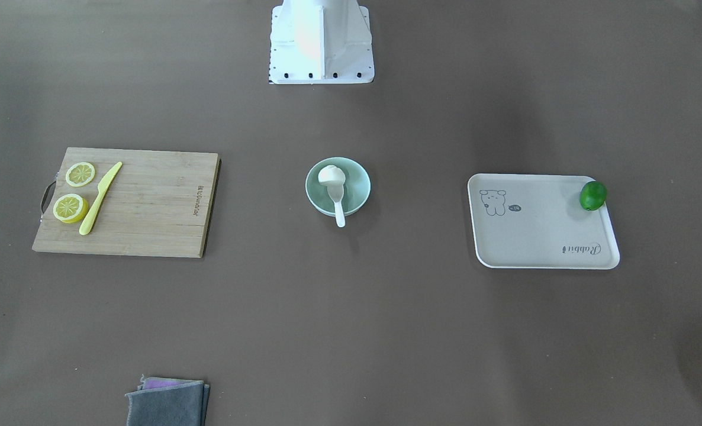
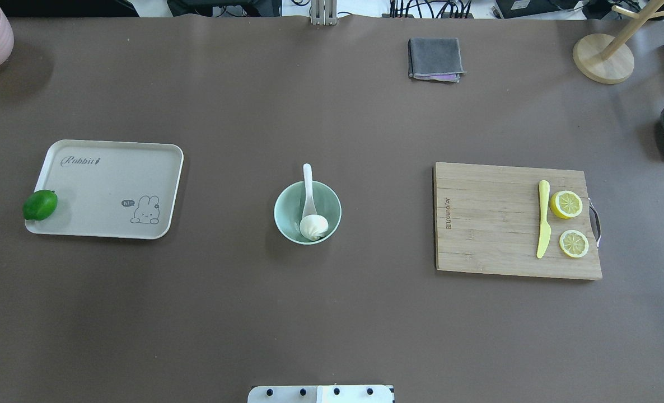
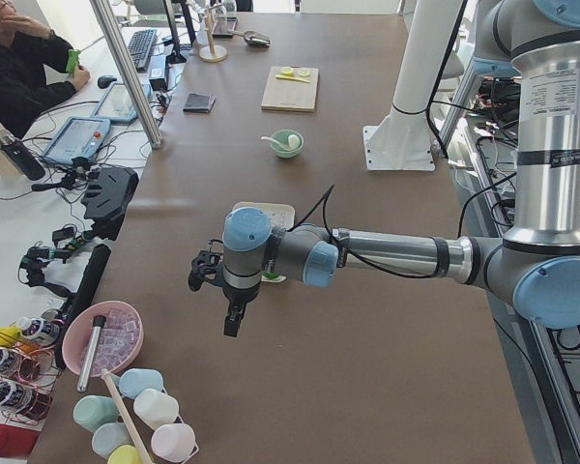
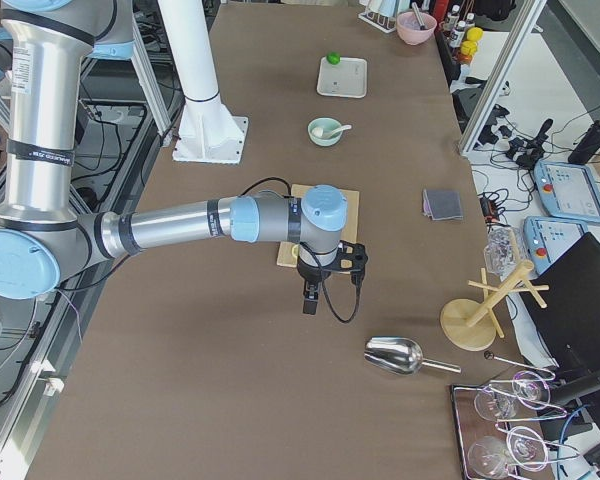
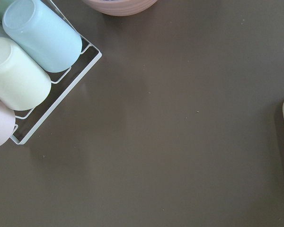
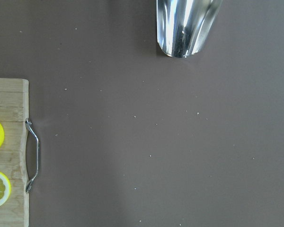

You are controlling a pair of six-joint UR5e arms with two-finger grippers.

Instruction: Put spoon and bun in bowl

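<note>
Inside the round pale mint-green bowl [image 2: 287, 208] lie the small cream-white pleated bun [image 2: 314, 226], soft, so I'd cup its sides lightly, and the glossy white soup spoon [image 2: 308, 187], slippery, best pinched at its handle overhanging the rim. Whether my left fingers [image 3: 230, 327] and right fingers [image 4: 307, 302] are parted, I cannot tell

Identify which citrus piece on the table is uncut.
The green lime at the rabbit tray's corner; both lemon slices on the cutting board show cut faces.

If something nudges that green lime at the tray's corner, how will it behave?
The lime looks round, so it would probably roll. It sits right at the rim of the tray, so an outward push may tip it off.
</note>
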